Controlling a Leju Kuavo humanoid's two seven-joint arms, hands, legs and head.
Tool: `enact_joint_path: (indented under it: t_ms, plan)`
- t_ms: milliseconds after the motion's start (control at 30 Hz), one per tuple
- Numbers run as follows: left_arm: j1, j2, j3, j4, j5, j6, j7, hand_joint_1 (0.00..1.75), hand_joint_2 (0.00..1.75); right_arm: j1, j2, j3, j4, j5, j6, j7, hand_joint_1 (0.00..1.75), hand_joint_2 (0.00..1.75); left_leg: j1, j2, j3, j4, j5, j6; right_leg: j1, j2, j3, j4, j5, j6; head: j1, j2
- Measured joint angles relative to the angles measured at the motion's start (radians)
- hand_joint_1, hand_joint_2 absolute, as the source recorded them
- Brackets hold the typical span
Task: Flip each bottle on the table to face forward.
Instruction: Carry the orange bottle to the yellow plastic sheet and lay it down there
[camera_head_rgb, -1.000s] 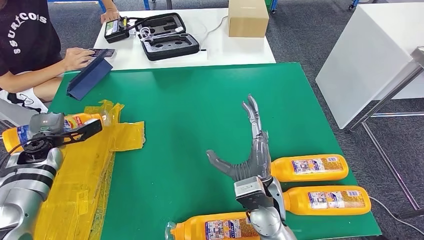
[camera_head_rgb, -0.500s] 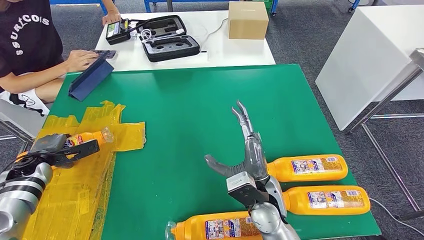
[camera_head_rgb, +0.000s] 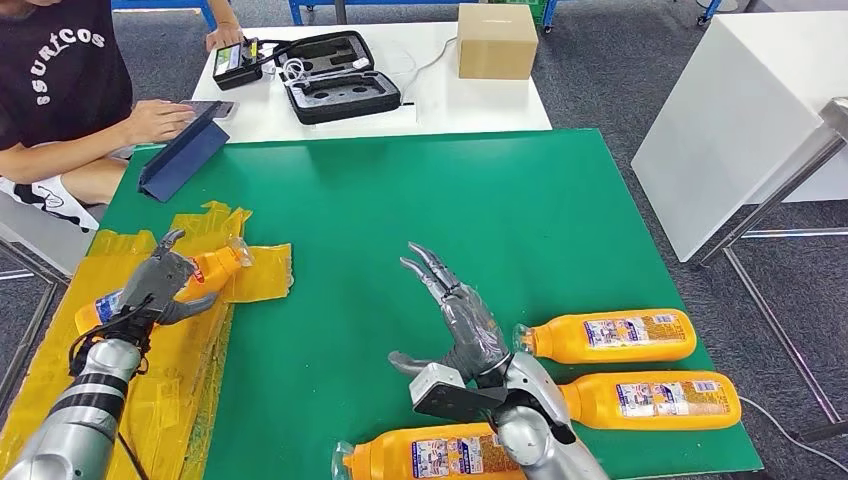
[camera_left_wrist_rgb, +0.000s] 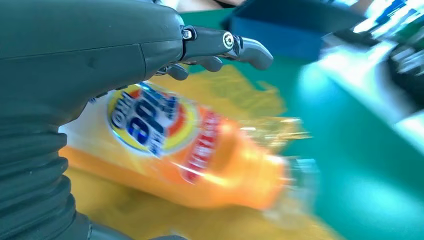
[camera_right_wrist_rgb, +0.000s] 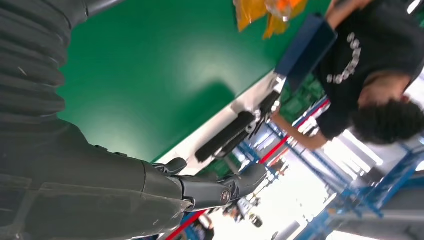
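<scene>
- Left robot hand (camera_head_rgb: 160, 283): open over the body of an orange bottle (camera_head_rgb: 205, 272) at the worktop's left edge. The left wrist view shows the fingers (camera_left_wrist_rgb: 227, 44) stretched out above the bottle, with the front label in plain sight. The bottle lies on its side over crumpled yellow sheeting (camera_head_rgb: 180, 380), its clear cap toward the worktop's middle.
- Right robot hand (camera_head_rgb: 462, 335): holds nothing, fingers spread wide and raised off the green worktop (camera_head_rgb: 400, 220), near the front edge. It hovers just beside the cap end of the nearest bottle in the right-hand group.
- Remaining bottles: two lie side by side near the front right corner, an upper bottle (camera_head_rgb: 610, 336) and a lower bottle (camera_head_rgb: 650, 399), caps toward the centre, small-print labels upward. A front bottle (camera_head_rgb: 430, 455) lies at the front edge, partly under the right arm.
- Handling assessment: the bottles appear to be rigid, smooth plastic, likely filled and moderately heavy; the rounded flanks probably roll and slip readily. The broad mid-body, across the label, seems the soundest hold; the clear cap looks too narrow and slick.
- Risk: the loose sheeting may shift under the bottle when it turns.
- Beyond the far edge: a seated person (camera_head_rgb: 60, 90) and a white table (camera_head_rgb: 480, 100). A blue tablet case stands on the worktop's far left corner.
</scene>
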Motion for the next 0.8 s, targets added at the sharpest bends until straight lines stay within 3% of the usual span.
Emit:
enact_joint_path:
  t_ms: [200, 500, 800]
  plan:
    - [0.063, -0.027, 0.026, -0.129, 0.072, -0.026, -0.026, 0.0, 1.75, 0.006, -0.031, 0.009, 0.0, -0.014, 0.017, -0.02, 0.0, 1.75, 0.001, 0.0, -0.006, 0.0, 0.0, 0.0, 0.0, 0.0, -0.006, 0.0, 0.0, 0.0, 0.0, 0.0]
    - [0.16, -0.077, 0.032, -0.333, 0.323, -0.053, -0.087, 0.0, 1.75, 0.086, -0.08, 0.014, -0.1, -0.091, 0.097, -0.148, 0.0, 1.75, 0.001, -0.001, -0.009, 0.0, -0.001, 0.0, 0.0, 0.0, -0.009, 0.0, 0.0, 0.0, 0.0, 0.0]
    - [0.195, -0.111, 0.008, -0.406, 0.39, -0.046, -0.102, 0.0, 1.75, 0.179, -0.126, 0.016, -0.206, -0.123, 0.198, -0.209, 0.0, 1.75, 0.001, -0.001, -0.009, 0.0, -0.001, 0.0, 0.0, 0.0, -0.009, 0.0, 0.0, 0.0, 0.0, 0.0]
